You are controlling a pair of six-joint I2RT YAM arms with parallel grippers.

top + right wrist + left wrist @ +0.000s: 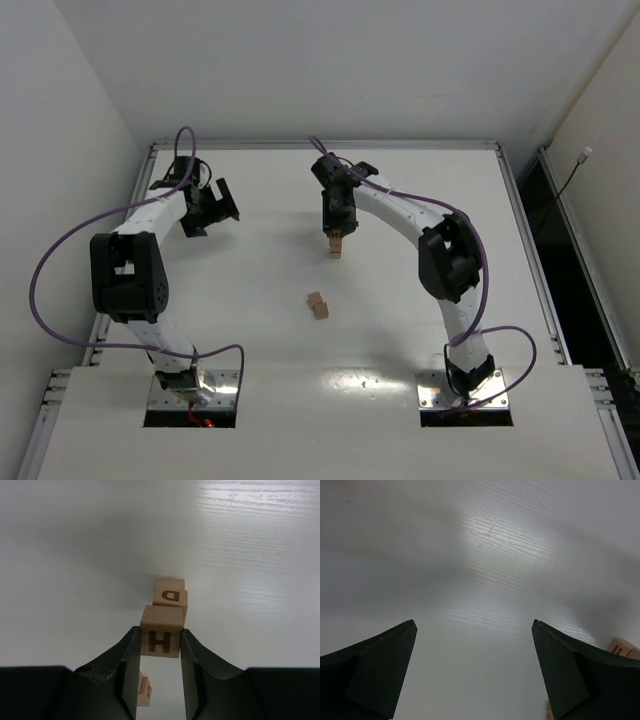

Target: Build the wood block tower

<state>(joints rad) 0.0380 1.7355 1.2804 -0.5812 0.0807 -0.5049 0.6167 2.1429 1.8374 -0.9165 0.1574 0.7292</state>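
Observation:
My right gripper (337, 230) is shut on a tan wood block marked H (161, 636), held between both fingers. Right behind and below it is a block marked D (170, 595), the top of the short tower (335, 248) on the table. I cannot tell whether the H block touches the D block. Another marked block (144, 690) shows low beside my right gripper's left finger. Two loose wood blocks (318, 305) lie together nearer the arms. My left gripper (214, 208) is open and empty at the far left, over bare table (475, 625).
A tan block edge (623, 647) shows at the right border of the left wrist view. The white table (250, 330) has a metal frame round its edge (325, 146), with white walls behind and to the left.

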